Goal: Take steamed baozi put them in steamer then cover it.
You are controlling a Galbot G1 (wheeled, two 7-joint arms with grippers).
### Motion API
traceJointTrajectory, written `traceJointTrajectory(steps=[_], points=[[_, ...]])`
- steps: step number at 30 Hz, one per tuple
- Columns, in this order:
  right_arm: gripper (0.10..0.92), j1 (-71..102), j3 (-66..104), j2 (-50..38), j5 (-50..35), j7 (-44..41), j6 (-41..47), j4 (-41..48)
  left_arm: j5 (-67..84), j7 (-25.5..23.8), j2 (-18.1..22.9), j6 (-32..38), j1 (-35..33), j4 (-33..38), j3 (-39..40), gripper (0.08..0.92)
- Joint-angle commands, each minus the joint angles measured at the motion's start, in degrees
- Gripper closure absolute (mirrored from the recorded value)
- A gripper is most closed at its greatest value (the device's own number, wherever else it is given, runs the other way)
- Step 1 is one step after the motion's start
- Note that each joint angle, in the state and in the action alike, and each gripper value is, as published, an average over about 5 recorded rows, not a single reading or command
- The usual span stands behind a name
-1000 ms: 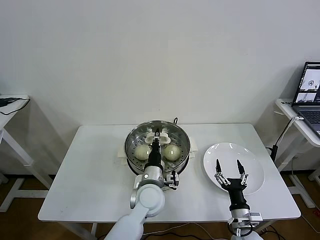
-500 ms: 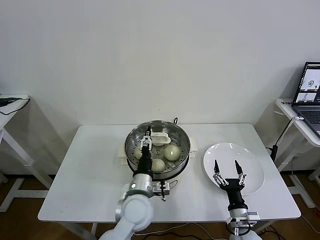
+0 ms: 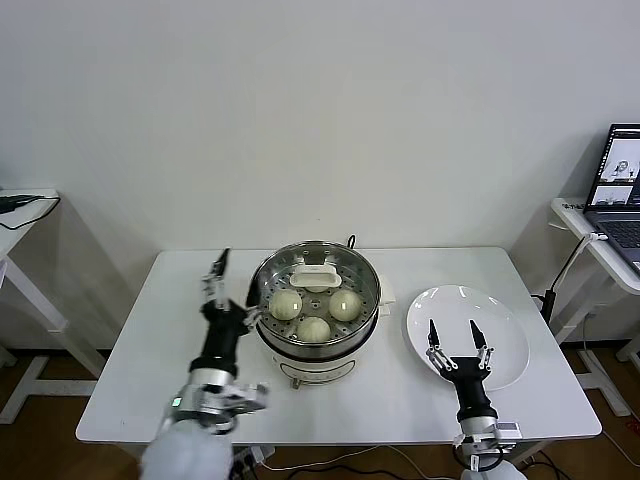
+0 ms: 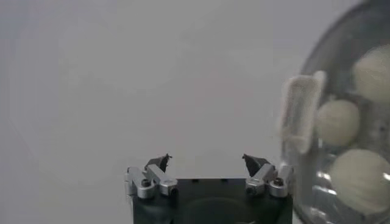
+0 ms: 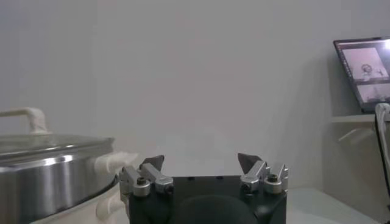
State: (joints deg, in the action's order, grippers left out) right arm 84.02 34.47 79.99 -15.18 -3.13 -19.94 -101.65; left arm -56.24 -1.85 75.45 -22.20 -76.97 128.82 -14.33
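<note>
White table (image 3: pixel 150 330) is carrying the steamer (image 3: pixel 268 300), cover (image 3: pixel 313 275) seated over 3 visible steamed baozi (image 3: pixel 314 328). Left gripper (image 4: pixel 207 163) is hanging open beside it; a swing could be dislodging the cover. Right gripper (image 5: pixel 201 163) is idling open.

White plate (image 3: pixel 500 322) on table (image 3: pixel 170 340) — laptop (image 3: pixel 620 185) beyond.

left gripper (image 3: pixel 214 274): black slim fingers, black wrist, silver-grey rounded arm link | right gripper (image 3: pixel 455 340): black pointed fingers, silver collar below | wrist views: black base, silver knuckle brackets with screws, possibly dark fingertip pads
</note>
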Motion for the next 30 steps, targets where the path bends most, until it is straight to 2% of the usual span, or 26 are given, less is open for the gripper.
traceJointTrajectory(steps=[1,6,30], points=[[0.203,2.2,0.6,-0.1,-0.8,-0.2,5.3,-7.9,46.9,2.6,4.1,20.7,-11.0,-2.7,-28.4,0.177],[0.203,2.6,0.5,0.0,-0.8,0.3,6.8,-9.6,48.4,1.4,5.7,23.1,-12.6,-5.4,-29.1,0.177],[0.203,2.9,0.6,0.7,0.7,0.5,6.7,-11.7,47.8,1.3,7.3,25.9,-13.5,-8.7,-25.3,0.177]])
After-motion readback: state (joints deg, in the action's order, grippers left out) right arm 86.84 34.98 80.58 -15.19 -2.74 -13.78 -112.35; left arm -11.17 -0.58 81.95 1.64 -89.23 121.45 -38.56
